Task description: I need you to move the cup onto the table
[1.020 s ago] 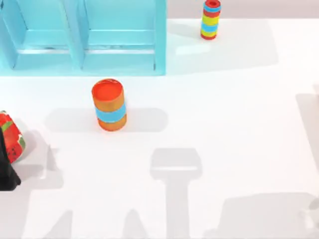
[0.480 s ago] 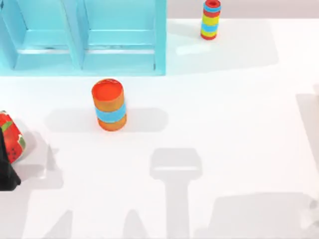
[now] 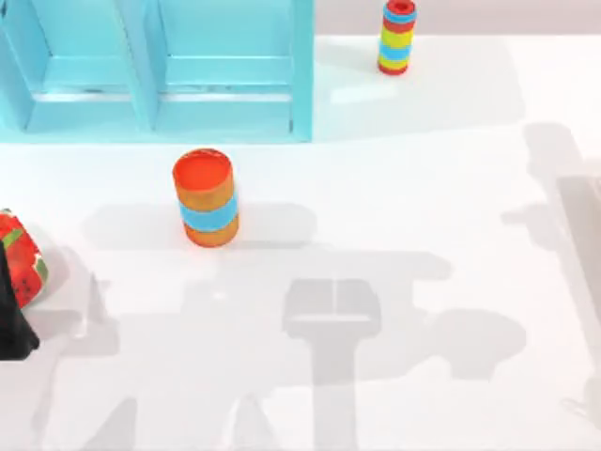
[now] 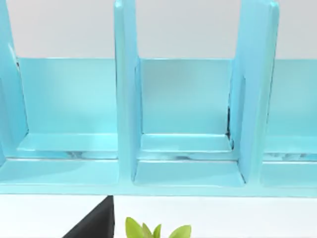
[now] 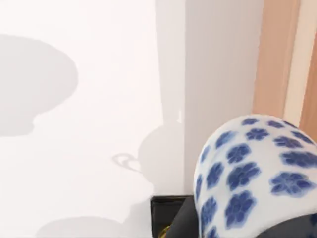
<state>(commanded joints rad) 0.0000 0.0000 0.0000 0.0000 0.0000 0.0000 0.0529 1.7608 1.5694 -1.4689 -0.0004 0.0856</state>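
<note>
The cup [image 5: 247,173], white with dark-blue flower marks, looms close in the right wrist view, and my right gripper [image 5: 198,225] is shut on it, with dark gripper parts showing below it. It hangs over the white table [image 5: 74,124], close to the table's edge. The same white table [image 3: 423,188] spreads across the top view. My left arm is parked at the table's left edge, its black end [image 3: 13,319] beside a watermelon-patterned cup [image 3: 21,258].
An orange cylinder with a light-blue band [image 3: 206,197] stands left of centre. The light-blue shelf unit [image 3: 160,75] fills the back left, seen close as the shelf unit [image 4: 188,124]. A striped stack [image 3: 397,38] stands at the back. Green leaves [image 4: 153,230] poke up.
Large shadows have spread over the middle and right of the table. The orange cylinder, striped stack, watermelon cup and left arm have not moved.
</note>
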